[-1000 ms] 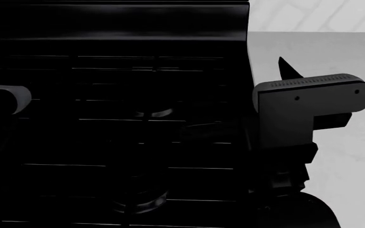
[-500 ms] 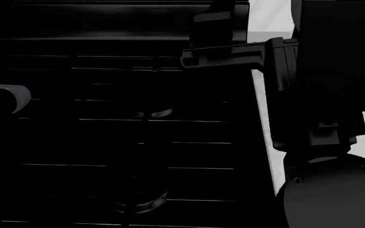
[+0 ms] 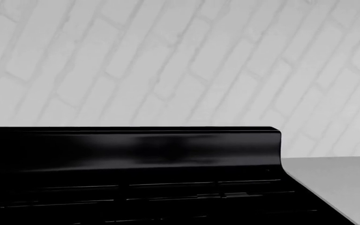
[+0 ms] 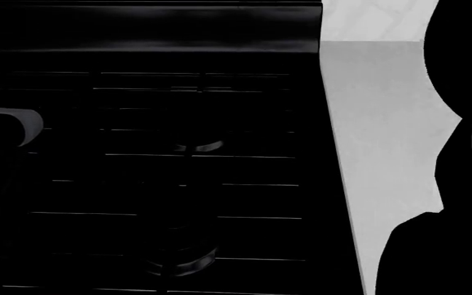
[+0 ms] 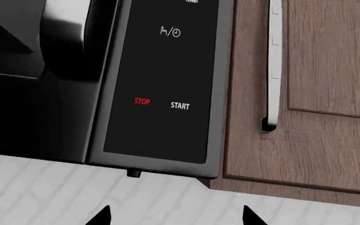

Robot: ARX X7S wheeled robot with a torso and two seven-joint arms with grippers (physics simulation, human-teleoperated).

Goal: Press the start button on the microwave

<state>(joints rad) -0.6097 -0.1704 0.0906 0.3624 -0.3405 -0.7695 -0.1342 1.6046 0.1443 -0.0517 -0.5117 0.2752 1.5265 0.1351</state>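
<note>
Start button (image 5: 180,106) sits on the microwave (image 5: 55,75) control panel (image 5: 161,89), low on the panel, just beside the red stop button (image 5: 142,101). A clock symbol (image 5: 170,32) is further up the same panel. Panel edge borders a wooden cabinet (image 5: 330,93) with a metal handle (image 5: 273,70).

Change over the last second, head view: the right arm (image 4: 457,184) was down beside the stove, then swung up across the frame, and now shows only as a dark mass at the right edge. Its wrist camera now sees the panel at an angle from below. Judgement: the reach phase is well along; the button is in sight and roughly ahead of the fingers, but no contact yet.

Right gripper (image 5: 176,216): only two dark fingertips (image 5: 101,216) show at the frame edge, clearly apart, so it is spread, holding nothing. The start button lies between the two tips' lines, well short of either.

Left arm (image 4: 7,126): low beside the black stove (image 4: 154,153), unchanged through the three head frames. Its wrist camera sees the stove's back rail (image 3: 130,150) and a white brick wall (image 3: 180,61); no fingers in view, so its gripper state cannot be told.

Grey surface (image 4: 383,123) lies right of the stove.
</note>
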